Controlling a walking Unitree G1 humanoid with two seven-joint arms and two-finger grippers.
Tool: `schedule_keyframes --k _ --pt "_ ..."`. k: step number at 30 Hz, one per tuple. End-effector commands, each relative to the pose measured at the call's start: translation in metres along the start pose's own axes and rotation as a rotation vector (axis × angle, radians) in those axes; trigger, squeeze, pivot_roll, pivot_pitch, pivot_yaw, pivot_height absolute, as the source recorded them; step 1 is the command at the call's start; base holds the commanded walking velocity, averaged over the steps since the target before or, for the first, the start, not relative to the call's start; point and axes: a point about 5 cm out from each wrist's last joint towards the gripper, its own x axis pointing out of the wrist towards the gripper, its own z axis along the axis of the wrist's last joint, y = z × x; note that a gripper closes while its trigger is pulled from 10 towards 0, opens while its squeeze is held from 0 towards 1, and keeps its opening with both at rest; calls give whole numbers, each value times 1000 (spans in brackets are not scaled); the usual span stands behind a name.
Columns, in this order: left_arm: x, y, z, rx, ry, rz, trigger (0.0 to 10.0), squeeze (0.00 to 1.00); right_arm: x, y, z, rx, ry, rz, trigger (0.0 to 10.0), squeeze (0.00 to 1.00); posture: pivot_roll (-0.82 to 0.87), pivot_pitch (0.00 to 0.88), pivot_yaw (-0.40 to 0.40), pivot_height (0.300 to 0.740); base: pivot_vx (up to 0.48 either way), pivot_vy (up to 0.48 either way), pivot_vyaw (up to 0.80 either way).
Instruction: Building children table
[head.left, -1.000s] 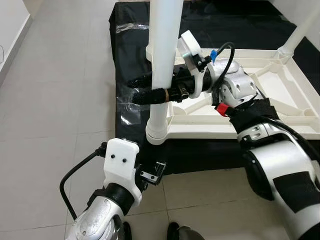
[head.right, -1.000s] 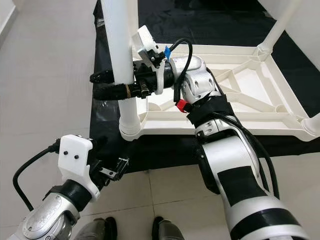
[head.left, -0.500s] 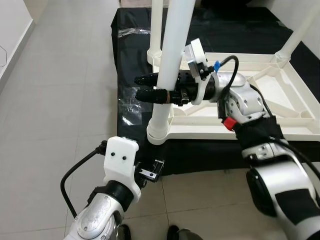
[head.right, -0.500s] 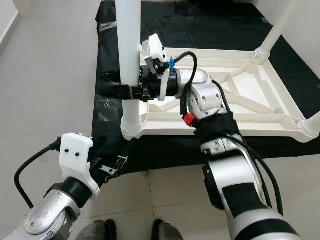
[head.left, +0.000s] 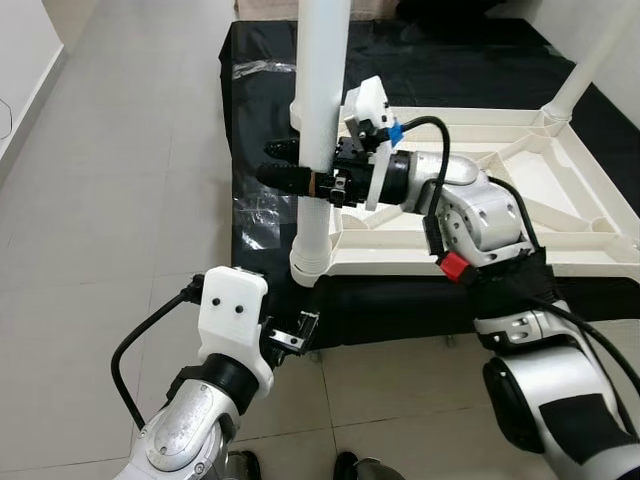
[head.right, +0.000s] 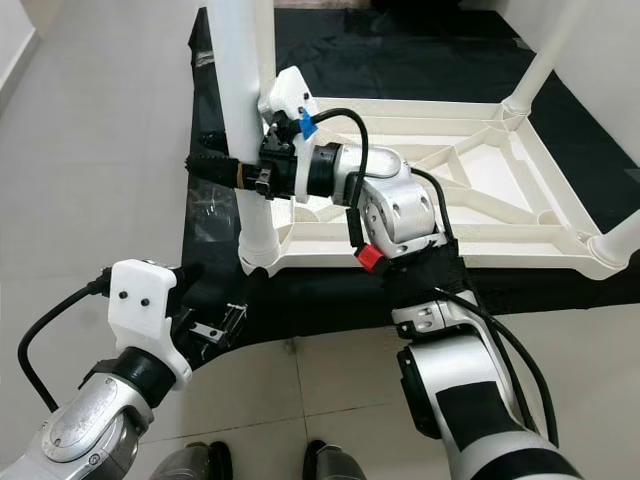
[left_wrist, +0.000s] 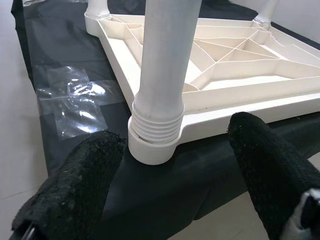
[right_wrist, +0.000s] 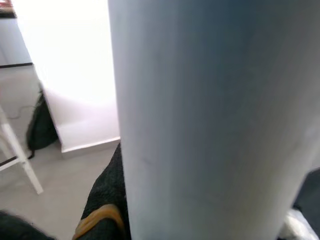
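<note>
A white children's table top (head.left: 470, 262) lies upside down on a black sheet (head.left: 258, 110). A white table leg (head.left: 318, 120) stands upright in the near left corner socket (left_wrist: 152, 145), with its threaded end showing just above the collar. My right gripper (head.left: 280, 163) is shut around that leg about halfway up, and its black fingertips (head.right: 205, 162) poke out past it. The leg (right_wrist: 210, 125) looms close in the right wrist view. My left gripper (head.left: 292, 333) hangs low in front of the socket, open, its fingers (left_wrist: 82, 185) spread apart and touching nothing.
More white legs stand at the far right corner (head.left: 590, 60) and the near right corner (head.right: 620, 235). A crumpled clear plastic wrap (head.left: 255, 215) lies on the sheet left of the socket. Grey tiled floor (head.left: 100, 200) surrounds the sheet.
The leg in my right gripper still stands upright, and the right wrist has shifted left. The left gripper stays low by the corner. The head camera has shifted slightly.
</note>
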Motion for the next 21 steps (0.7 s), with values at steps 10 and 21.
schedule_keyframes --k 10,21 --pt "1 4 -1 10 5 12 10000 0 -7 -5 -51 152 174 -261 10000 0 131 245 -87 740 0 0 0" --pt "2 7 -1 21 5 15 10000 0 -16 -4 -59 173 131 -413 10000 0 137 249 -81 740 0 0 0"
